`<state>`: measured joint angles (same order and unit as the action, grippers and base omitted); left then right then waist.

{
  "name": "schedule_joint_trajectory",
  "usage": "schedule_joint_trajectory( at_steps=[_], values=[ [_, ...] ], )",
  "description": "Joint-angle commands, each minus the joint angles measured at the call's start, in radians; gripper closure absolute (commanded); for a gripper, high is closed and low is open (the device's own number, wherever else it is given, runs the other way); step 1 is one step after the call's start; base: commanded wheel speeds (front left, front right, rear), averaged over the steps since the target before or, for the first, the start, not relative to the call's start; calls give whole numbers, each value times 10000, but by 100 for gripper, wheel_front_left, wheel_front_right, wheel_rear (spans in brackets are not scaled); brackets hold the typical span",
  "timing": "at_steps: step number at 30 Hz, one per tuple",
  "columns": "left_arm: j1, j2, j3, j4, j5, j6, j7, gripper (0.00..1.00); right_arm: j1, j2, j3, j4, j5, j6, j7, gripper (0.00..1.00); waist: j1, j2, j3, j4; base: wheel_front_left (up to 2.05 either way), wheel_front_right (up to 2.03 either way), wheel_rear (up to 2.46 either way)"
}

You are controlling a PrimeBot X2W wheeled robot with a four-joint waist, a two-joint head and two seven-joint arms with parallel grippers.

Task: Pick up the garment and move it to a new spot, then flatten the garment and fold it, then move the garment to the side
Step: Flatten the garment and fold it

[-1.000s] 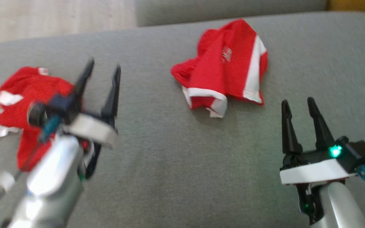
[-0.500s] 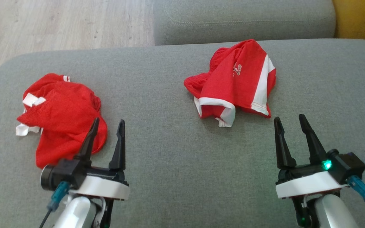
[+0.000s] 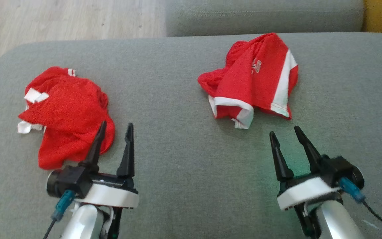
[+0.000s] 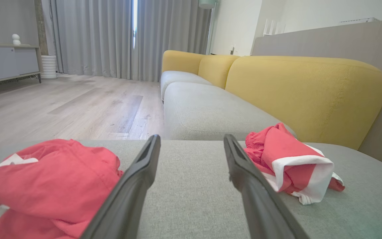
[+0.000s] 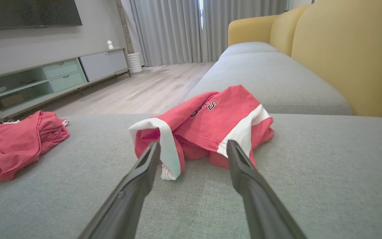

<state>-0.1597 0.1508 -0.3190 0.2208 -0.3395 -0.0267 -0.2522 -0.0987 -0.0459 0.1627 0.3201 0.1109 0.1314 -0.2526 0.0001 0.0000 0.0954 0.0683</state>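
Two crumpled red garments lie on the grey sofa seat (image 3: 184, 159). One with white stripes and lettering (image 3: 254, 79) sits at the far right, also seen as the striped garment (image 5: 211, 122) just ahead of my right gripper (image 5: 193, 142) and as the striped heap (image 4: 290, 162). A plain red garment with white trim (image 3: 68, 113) lies at the left. My left gripper (image 3: 116, 124) is open beside its near right edge, and its left finger overlaps the cloth in the head view. My right gripper (image 3: 284, 130) is open, a little short of the striped garment, holding nothing.
A second grey seat cushion (image 3: 264, 16) adjoins the far edge, with a yellow backrest (image 4: 303, 96) on the right. Wooden floor (image 3: 61, 20) lies beyond the seat's far left edge. A low TV cabinet (image 5: 45, 79) stands across the room.
The head camera has shifted. My left arm has drawn back from over the left garment to the seat's near side. My right gripper has swung a little left, toward the striped garment.
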Motion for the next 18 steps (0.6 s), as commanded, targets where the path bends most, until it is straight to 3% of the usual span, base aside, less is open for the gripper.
schedule_joint_trajectory(
  at_steps=[1, 18],
  values=[
    [-510, 2, 441, -233, 109, -60, -95, 0, -613, -43, 269, -43, -105, -7, -59, 0, -1, 0, 150, 165, 0, 0, 0],
    [-884, -644, 832, 287, 599, -646, -95, 0, -2825, -43, 315, 3489, -364, -7, 409, 0, -1, 0, 787, 1287, 0, 0, 0]
  ],
)
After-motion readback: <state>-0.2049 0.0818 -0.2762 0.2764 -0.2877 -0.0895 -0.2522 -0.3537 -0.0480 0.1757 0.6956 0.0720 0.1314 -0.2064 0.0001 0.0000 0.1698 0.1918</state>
